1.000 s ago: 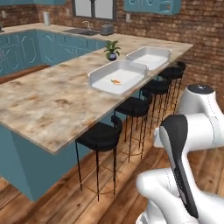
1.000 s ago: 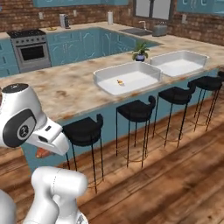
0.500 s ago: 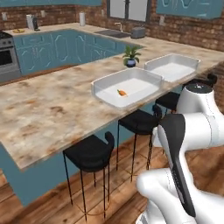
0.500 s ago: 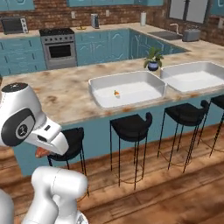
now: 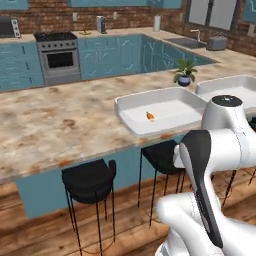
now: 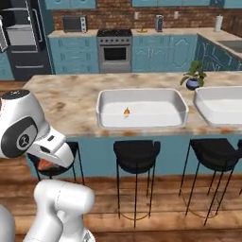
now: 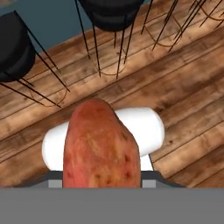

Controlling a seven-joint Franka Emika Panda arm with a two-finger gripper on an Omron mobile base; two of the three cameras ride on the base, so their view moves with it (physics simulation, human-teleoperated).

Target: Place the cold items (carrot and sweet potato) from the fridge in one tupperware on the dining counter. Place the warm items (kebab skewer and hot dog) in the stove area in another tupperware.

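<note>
A reddish-brown sweet potato [image 7: 100, 146] looms close in the hand view, above wooden floor, and hides the fingertips. My gripper [image 6: 47, 163] hangs low at the arm's left, below counter height, shut on the sweet potato. A small orange carrot [image 5: 150, 116] [image 6: 126, 112] lies in the nearer white tupperware [image 5: 131, 115] [image 6: 106, 101] on the dining counter [image 5: 55, 125] [image 6: 61, 101]. The second white tupperware [image 5: 235, 85] [image 6: 222, 106], to its right, holds nothing that I can see.
Black bar stools [image 5: 90, 180] [image 6: 136, 156] line the counter's near side. A potted plant [image 5: 185, 74] [image 6: 194, 78] stands behind the tupperwares. The stove [image 5: 59, 59] [image 6: 115, 49] sits at the back wall, the fridge [image 6: 21, 38] at far left.
The whole picture has shifted, so the base has moved and turned: the counter and tupperwares slid across, and the stove and fridge came into sight. The sweet potato stays held.
</note>
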